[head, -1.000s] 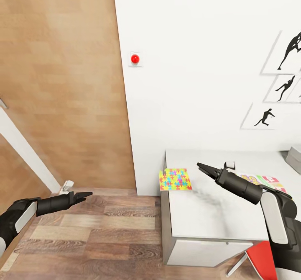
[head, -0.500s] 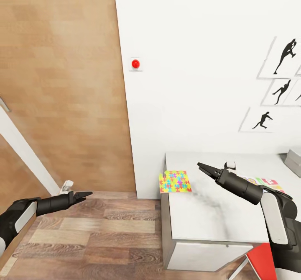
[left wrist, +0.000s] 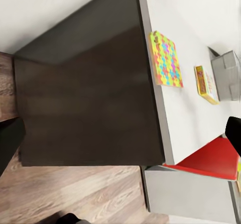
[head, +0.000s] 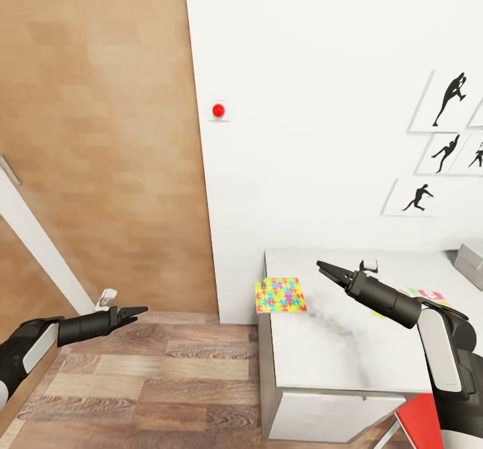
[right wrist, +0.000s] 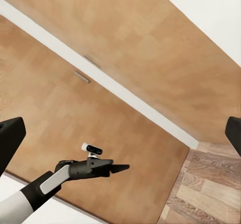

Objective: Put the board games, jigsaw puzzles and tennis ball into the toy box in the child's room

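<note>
Looking down at the near end of the table [head: 335, 348] in the child's room. Seeing one jigsaw puzzle [head: 281, 294] lying flat at the table's left corner and sticking out a little over the edge. Finding a board game [left wrist: 206, 85] with a yellow edge further along the top, between the puzzle and the grey toy box [left wrist: 227, 75], and apart from both.

Holding the right gripper [head: 322, 268] above the white top, near the puzzle but not touching it, fingers parted and grasping nothing. Keeping the left gripper [head: 142, 312] out over the wood floor [head: 154, 382], well apart from the table, also released and empty.

Noticing a red button [head: 218, 110] on the white wall and black player pictures [head: 448, 100] further right.
</note>
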{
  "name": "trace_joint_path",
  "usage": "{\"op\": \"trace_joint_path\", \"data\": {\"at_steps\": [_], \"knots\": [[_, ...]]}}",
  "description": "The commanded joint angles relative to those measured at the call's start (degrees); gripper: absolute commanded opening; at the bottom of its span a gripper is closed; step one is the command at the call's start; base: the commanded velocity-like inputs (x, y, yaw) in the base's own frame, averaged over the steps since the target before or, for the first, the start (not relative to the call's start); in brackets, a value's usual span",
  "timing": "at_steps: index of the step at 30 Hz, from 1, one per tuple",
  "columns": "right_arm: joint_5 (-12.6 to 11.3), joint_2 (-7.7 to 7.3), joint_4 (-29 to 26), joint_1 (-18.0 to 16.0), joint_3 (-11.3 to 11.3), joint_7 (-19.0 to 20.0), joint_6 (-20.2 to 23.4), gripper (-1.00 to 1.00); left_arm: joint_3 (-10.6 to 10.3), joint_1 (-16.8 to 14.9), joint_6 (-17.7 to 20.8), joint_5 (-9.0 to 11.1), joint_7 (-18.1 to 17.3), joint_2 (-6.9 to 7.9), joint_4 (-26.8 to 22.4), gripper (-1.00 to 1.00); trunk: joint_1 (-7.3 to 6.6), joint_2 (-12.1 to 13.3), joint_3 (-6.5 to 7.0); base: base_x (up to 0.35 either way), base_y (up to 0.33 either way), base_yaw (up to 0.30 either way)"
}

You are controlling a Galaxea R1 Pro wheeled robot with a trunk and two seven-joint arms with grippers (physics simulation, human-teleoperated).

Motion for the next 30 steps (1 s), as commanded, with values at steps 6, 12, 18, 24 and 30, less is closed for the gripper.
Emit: {"op": "trace_joint_path", "data": {"at_steps": [6, 12, 18, 24, 30], "knots": [[0.31, 0.01, 0.06, -0.06, -0.09, 0.33, 0.22, 1.0, -0.34, -0.06, 1.57, 0.49, -0.42, 0.03, -0.01, 1.0, -1.28, 2.31, 1.53, 0.0, 0.0, 0.0], [0.26, 0.01, 0.07, -0.06, -0.1, 0.39, 0.15, 1.0, -0.38, -0.06, 2.01, 0.47, -1.64, 0.01, 0.01, 1.0, -1.28, 2.31, 2.1, 0.0, 0.0, 0.0], [0.28, 0.01, 0.1, -0.06, -0.09, 0.45, 0.08, 1.0, -0.39, -0.06, 2.2, 0.46, -2.19, 0.01, 0.01, 1.0, -1.28, 2.31, 2.66, 0.0, 0.0, 0.0], [0.24, 0.01, 0.1, -0.06, -0.15, 0.57, 0.06, 1.0, -0.39, -0.06, 2.26, 0.46, -2.33, 0.01, 0.01, 1.0, -1.28, 2.31, 3.23, 0.0, 0.0, 0.0], [0.24, 0.01, 0.11, -0.06, -0.14, 0.61, 0.05, 1.0, -0.39, -0.06, 2.27, 0.46, -2.37, 0.01, 0.01, 1.0, -1.28, 2.31, 3.8, 0.0, 0.0, 0.0]]}}
